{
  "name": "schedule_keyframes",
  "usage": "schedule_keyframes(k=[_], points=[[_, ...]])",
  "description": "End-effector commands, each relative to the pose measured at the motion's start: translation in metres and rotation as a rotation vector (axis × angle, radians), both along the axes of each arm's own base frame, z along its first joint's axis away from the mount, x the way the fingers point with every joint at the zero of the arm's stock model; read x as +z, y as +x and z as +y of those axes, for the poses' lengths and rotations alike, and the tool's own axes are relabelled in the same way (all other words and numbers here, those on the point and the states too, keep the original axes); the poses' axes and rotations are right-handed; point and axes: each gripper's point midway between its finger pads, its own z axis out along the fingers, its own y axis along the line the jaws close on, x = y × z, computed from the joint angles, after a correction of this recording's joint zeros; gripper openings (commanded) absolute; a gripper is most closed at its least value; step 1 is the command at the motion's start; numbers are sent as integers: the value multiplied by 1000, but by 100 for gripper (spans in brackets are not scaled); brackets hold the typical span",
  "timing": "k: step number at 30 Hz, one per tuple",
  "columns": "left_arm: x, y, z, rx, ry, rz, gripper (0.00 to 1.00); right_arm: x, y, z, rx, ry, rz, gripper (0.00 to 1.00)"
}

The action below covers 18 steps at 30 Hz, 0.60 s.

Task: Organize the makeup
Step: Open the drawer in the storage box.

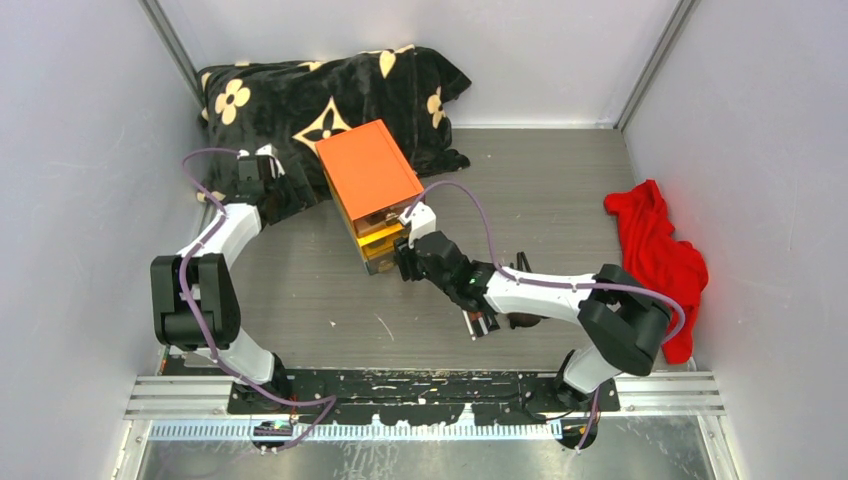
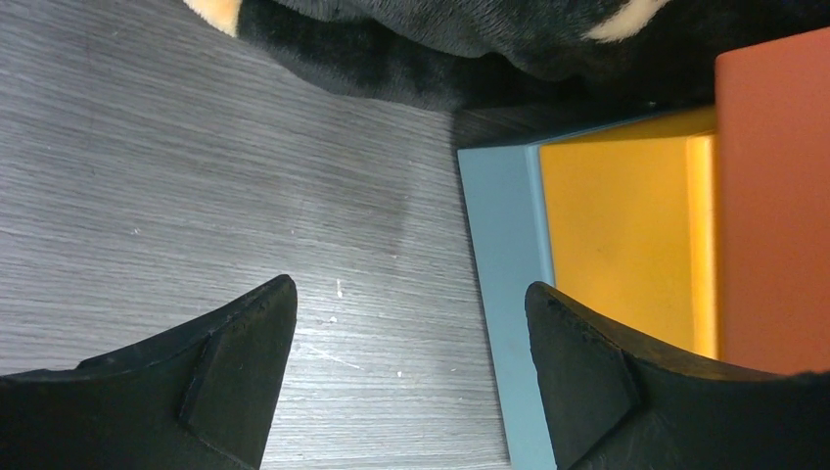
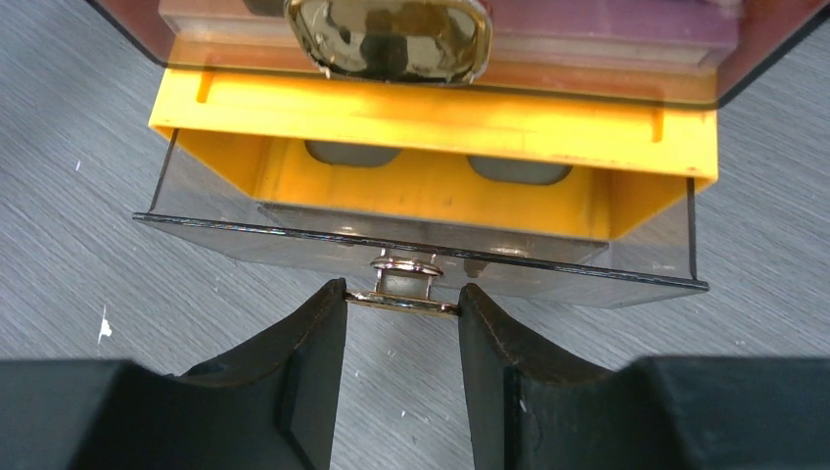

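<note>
A grey wood-grain table [image 1: 540,180] filled the middle of the top view, shut in by plain pale walls: a left wall [image 1: 70,150], a back wall [image 1: 540,50] and a right wall [image 1: 760,100]. A slim metal post [image 1: 170,45] stood in the upper left corner. The light was soft and even. A black cloth [image 1: 290,95] with cream flowers lay bunched at upper left against the back wall. A red cloth [image 1: 655,245] lay crumpled at the right edge. A metal rail [image 1: 670,392] ran across the bottom.

jaws of right gripper [image 3: 402,328] clamped on gold drawer handle [image 3: 402,300], clear lower drawer [image 3: 587,266] partly open
</note>
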Motion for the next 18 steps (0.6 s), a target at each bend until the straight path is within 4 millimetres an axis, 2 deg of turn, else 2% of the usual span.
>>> schedule_keyframes(k=[1,18], points=[[32,23,-1,1,-15,-109,87,14,-5,-14,-34,23,-10,3],[32,21,2,-8,13,-108,87,5,-48,-43,-22,14,25,5]])
